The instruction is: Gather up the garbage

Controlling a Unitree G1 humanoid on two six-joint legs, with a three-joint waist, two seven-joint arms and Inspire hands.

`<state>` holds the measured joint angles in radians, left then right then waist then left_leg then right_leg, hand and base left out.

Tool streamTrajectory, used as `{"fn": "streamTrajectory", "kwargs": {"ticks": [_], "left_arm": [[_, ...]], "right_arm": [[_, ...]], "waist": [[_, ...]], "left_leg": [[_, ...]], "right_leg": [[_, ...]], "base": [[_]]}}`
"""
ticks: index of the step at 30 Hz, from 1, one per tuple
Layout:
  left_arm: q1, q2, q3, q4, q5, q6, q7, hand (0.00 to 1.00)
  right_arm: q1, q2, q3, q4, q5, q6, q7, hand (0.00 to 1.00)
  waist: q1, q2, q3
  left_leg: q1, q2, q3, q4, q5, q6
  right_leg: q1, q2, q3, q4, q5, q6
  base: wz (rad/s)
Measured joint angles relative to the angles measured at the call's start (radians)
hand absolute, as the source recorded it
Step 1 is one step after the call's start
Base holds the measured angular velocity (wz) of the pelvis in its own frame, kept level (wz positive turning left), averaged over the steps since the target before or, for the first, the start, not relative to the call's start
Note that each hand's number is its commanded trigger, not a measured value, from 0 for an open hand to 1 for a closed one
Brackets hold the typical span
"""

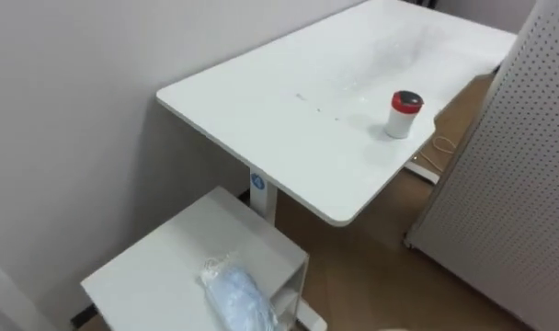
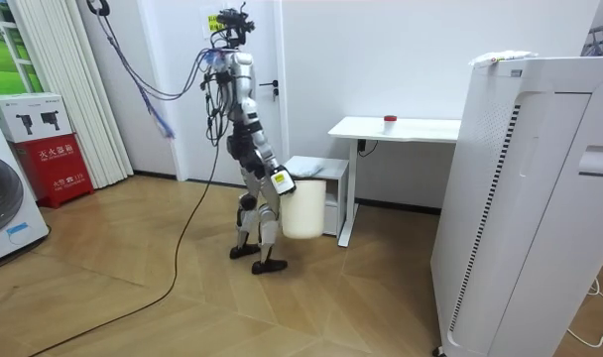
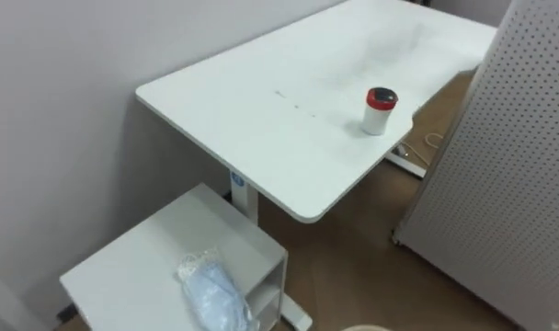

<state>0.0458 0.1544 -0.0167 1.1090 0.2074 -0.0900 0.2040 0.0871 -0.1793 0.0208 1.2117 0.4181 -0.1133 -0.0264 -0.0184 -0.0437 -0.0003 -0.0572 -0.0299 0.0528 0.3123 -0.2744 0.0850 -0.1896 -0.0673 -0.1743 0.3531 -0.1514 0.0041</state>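
Crumpled pale-blue bag [image 1: 238, 296] is lying low in the eye views on the low white cabinet [image 1: 151, 267], toward its right edge; probably the garbage. Its long axis is running diagonally, far-left to near-right. Red-lidded can [image 1: 405, 113] is standing upright on the white desk [image 1: 279, 119], well apart and farther off. In the room view the robot is standing beside the cabinet, right hand [image 2: 280, 181] sitting at the rim of a white bin [image 2: 303, 213]; its finger state I cannot tell. Bag is lying left of the bin, so the left arm is looking nearer.
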Motion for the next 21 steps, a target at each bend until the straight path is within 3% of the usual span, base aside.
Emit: {"fn": "streamTrajectory", "kwargs": {"ticks": [2,6,9,14,16,17,18,19,20,21], "left_arm": [[0.004,0.000,0.002,-0.011,0.011,-0.019,0.013,0.00],[-0.017,-0.010,-0.002,-0.031,0.047,-0.037,0.039,0.00],[-0.077,-0.010,-0.028,-0.030,0.070,-0.060,0.087,0.00],[-0.189,-0.016,-0.065,-0.025,0.132,-0.086,0.161,0.00],[-0.213,-0.024,-0.067,-0.013,0.141,-0.094,0.184,0.00],[-0.233,-0.026,-0.077,0.015,0.137,-0.109,0.200,0.00],[-0.241,-0.026,-0.085,0.022,0.136,-0.112,0.205,0.00],[-0.269,-0.029,-0.092,0.021,0.139,-0.118,0.212,0.00],[-0.290,-0.027,-0.107,0.023,0.144,-0.122,0.234,0.00],[-0.292,-0.027,-0.108,0.027,0.150,-0.123,0.243,0.00]], "right_arm": [[-0.016,0.013,0.018,0.007,-0.017,-0.020,0.017,1.00],[-0.051,0.014,0.058,0.053,-0.025,-0.033,0.027,1.00],[-0.093,0.014,0.117,0.077,-0.023,-0.039,0.029,1.00],[-0.153,0.014,0.174,0.114,-0.028,-0.039,0.050,1.00],[-0.171,0.014,0.190,0.117,-0.028,-0.039,0.051,1.00],[-0.180,0.016,0.201,0.118,-0.027,-0.040,0.052,1.00],[-0.182,0.018,0.201,0.118,-0.026,-0.040,0.051,1.00],[-0.189,0.018,0.190,0.118,-0.024,-0.040,0.051,1.00],[-0.201,0.023,0.176,0.119,-0.023,-0.038,0.053,1.00],[-0.206,0.023,0.174,0.119,-0.023,-0.038,0.055,1.00]], "waist": [[-0.003,0.002,0.0010],[-0.015,0.007,0.0059],[-0.021,0.012,0.0193],[-0.035,0.019,0.0229],[-0.058,0.018,0.0256],[-0.071,0.009,0.0370],[-0.079,0.008,0.0388],[-0.090,0.025,0.0373],[-0.075,0.010,0.0450],[-0.069,0.007,0.0451]], "left_leg": [[0.002,0.017,0.002,-0.009,0.007,-0.011],[0.001,0.026,0.000,-0.008,0.012,-0.021],[-0.002,0.031,0.011,-0.003,0.012,-0.022],[-0.048,0.032,0.030,-0.001,0.011,-0.022],[-0.101,0.031,0.048,0.081,0.008,-0.032],[-0.163,0.038,0.059,0.166,-0.003,-0.059],[-0.186,0.046,0.049,0.147,-0.004,-0.062],[-0.238,0.081,0.043,0.089,0.019,-0.057],[-0.255,0.087,0.100,0.106,0.030,-0.044],[-0.262,0.087,0.110,0.109,0.030,-0.043]], "right_leg": [[0.020,0.019,-0.005,-0.046,0.008,-0.012],[0.037,0.031,-0.002,-0.074,0.008,-0.012],[0.045,0.037,0.011,-0.089,0.009,-0.013],[-0.007,0.037,0.016,-0.090,0.009,-0.013],[-0.011,0.029,0.045,-0.091,0.010,-0.015],[-0.011,0.025,0.100,-0.090,0.011,-0.014],[-0.016,0.027,0.121,-0.088,0.012,-0.012],[-0.050,0.036,0.140,-0.058,0.002,0.003],[-0.091,0.030,0.142,-0.023,-0.012,0.018],[-0.104,0.028,0.137,-0.021,-0.013,0.019]], "base": [[-0.05],[0.03],[-0.07],[-0.03],[0.09],[0.29],[0.47],[0.28],[0.12],[-0.26]]}}
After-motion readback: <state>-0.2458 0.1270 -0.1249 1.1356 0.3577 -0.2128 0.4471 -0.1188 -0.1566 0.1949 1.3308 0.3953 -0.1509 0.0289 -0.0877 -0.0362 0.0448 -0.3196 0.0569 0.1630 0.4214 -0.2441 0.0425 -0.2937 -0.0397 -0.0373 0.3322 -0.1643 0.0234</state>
